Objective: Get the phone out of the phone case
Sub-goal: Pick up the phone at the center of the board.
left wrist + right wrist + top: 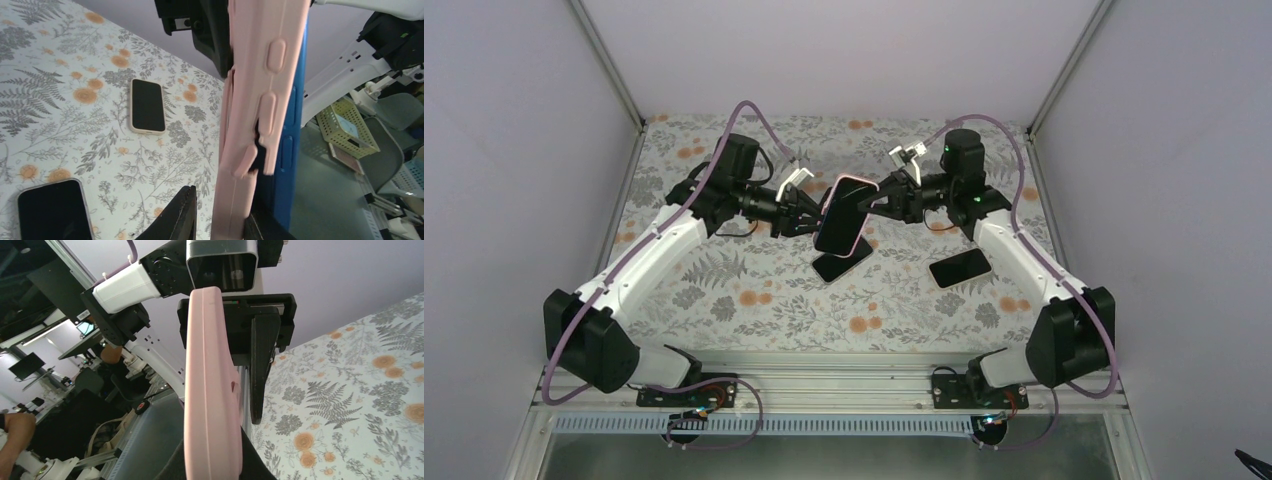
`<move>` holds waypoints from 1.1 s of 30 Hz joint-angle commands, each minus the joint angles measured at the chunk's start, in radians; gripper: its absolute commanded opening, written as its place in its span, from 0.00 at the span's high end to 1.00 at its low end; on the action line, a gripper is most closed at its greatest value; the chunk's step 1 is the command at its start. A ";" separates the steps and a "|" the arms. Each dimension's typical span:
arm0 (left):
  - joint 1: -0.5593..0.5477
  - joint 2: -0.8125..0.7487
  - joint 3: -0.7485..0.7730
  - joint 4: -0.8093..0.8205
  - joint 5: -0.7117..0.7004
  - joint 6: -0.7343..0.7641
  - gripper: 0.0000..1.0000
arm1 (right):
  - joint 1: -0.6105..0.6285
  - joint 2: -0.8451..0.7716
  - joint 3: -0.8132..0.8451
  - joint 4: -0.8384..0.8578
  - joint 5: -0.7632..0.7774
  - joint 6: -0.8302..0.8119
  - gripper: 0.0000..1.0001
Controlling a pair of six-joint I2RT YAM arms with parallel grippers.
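The phone in its pink case [844,215] is held up in the air over the middle of the table, between both grippers. My right gripper [876,205] is shut on the case's right end; in the right wrist view its fingers [212,460] press both faces of the pink case [210,390]. My left gripper [814,212] straddles the left end. In the left wrist view [220,207] its near finger [182,215] stands apart from the case [250,100]. The blue phone edge [292,125] shows beside the case's peeled-back side lip.
A dark phone [839,265] lies on the floral table [724,290] right under the held case, and another phone [961,268] lies to the right. Both show in the left wrist view, near [52,210] and farther off [147,106].
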 commanded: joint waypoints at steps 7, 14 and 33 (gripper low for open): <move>-0.032 0.020 0.026 0.249 0.086 -0.084 0.80 | 0.154 0.084 0.022 -0.047 -0.119 -0.003 0.96; -0.028 0.014 -0.015 0.288 0.073 -0.122 0.81 | 0.160 0.091 0.033 -0.049 -0.107 0.002 0.95; 0.089 -0.022 -0.168 0.541 0.132 -0.403 0.98 | 0.057 0.159 0.182 -0.110 0.014 0.041 0.57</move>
